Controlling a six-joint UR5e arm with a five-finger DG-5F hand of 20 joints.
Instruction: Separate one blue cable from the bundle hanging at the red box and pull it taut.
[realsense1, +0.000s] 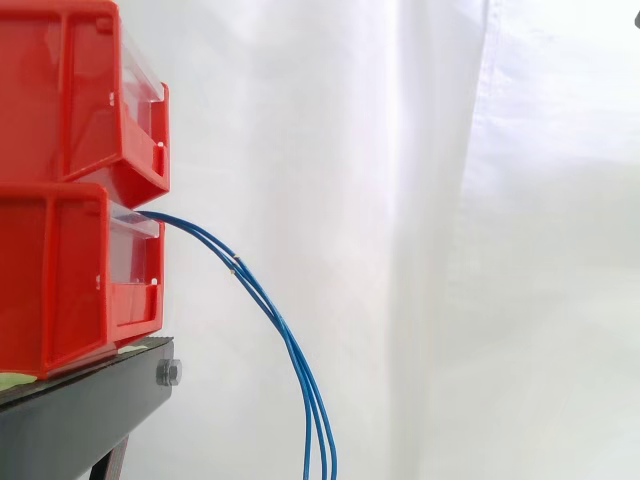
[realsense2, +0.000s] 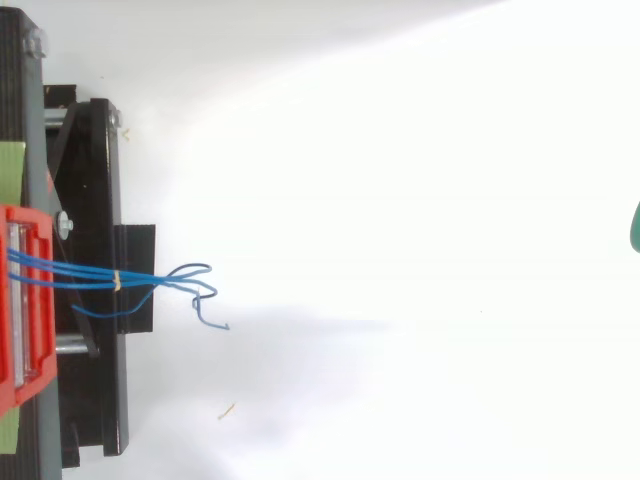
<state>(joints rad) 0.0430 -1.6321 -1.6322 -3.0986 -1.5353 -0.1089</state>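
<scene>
In the side view, two red bins are seen stacked at the left on a black stand (realsense1: 90, 400); the upper red bin (realsense1: 60, 90) sits directly on the lower red bin (realsense1: 60, 280); a bolt (realsense1: 168, 373) is seen on the stand's end. The blue cables (realsense1: 270, 305) are led out of the lower bin's front and droop in a slack curve down to the bottom edge; they are bound together by a pale tie (realsense1: 236, 265) just beyond the bin; a white curtain (realsense1: 450, 200) is hung behind.

In the top view, the lower red bin is seen at the left edge, with the blue cables (realsense2: 80, 272) run rightwards across the black stand; the tie is found over the stand's right part; beyond it the strands are splayed into loose curls, and one strand is bowed lower than the rest. A tan scrap (realsense2: 227, 410) is lain on the white ground below them. A green-glowing sliver of the hand (realsense2: 635, 225) is seen at the right edge, well apart from the cables; whether it is spread or closed cannot be told.
</scene>
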